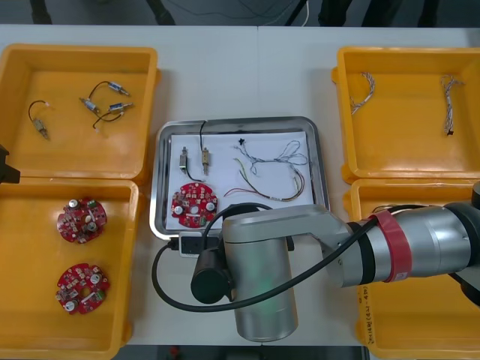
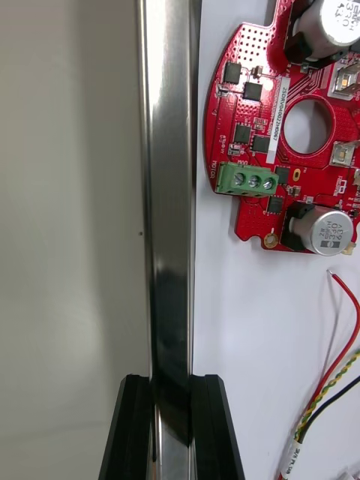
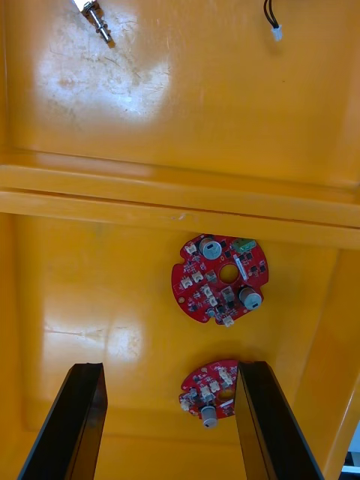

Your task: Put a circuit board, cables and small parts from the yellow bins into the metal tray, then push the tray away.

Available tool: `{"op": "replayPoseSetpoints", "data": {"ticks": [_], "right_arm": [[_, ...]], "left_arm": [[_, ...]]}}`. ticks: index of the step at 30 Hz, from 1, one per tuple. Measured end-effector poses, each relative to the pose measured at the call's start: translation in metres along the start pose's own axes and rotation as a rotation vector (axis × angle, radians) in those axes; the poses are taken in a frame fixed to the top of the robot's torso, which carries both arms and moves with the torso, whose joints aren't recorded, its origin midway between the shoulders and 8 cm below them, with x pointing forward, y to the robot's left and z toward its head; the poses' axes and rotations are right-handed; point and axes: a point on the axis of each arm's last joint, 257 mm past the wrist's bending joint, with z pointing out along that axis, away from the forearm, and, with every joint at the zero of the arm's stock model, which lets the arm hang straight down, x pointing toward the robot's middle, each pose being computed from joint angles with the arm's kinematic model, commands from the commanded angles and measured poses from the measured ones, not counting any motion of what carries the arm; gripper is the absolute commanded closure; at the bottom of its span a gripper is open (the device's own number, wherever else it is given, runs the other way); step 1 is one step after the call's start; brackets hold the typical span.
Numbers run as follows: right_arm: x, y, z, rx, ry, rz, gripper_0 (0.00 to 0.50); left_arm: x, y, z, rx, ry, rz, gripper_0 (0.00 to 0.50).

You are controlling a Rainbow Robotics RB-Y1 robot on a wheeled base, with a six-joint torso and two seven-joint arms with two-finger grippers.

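Two black fingers of the right gripper (image 2: 171, 382) are clamped on the shiny rim of the metal tray (image 2: 169, 187), one finger on the table side and the other over the tray's white inside. Just past the inner finger lies a round red circuit board (image 2: 259, 135) with a green terminal block.

From above, the right arm (image 1: 300, 247) reaches across from the right and covers the tray's near edge. The tray sits in the middle of the light table (image 1: 225, 60), between the bins. Inside it, the circuit board lies at the near left, and two small metal parts (image 1: 193, 157) lie just beyond it with a black cable (image 1: 202, 133) running off them. A twisted blue and white cable (image 1: 274, 157) and a red and yellow cable (image 1: 285, 196) lie to the right of these.

The left gripper (image 3: 169, 367) hangs with its fingers spread wide, holding nothing, over the near left bin (image 3: 90, 300). Two spare boards (image 3: 219, 279) lie in that bin. The far left bin (image 1: 75, 60) holds loose metal parts on black leads (image 1: 105, 105). The far right bin (image 1: 405, 60) holds two twisted cables (image 1: 362, 90). The near right bin (image 1: 390, 196) is partly hidden by the arm.
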Motion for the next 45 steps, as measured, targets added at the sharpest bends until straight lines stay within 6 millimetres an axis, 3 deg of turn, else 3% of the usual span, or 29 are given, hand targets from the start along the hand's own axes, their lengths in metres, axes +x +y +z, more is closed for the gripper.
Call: {"op": "replayPoseSetpoints", "data": {"ticks": [20,45], "right_arm": [[-0.003,-0.062,0.016,0.116,0.003,0.005,0.5],[0.007,-0.118,0.04,0.168,0.019,0.052,0.5]], "left_arm": [[0.0,0.0,0.0,0.0,0.0,0.0,0.0],[0.0,0.0,0.0,0.0,0.0,0.0,0.0]]}}
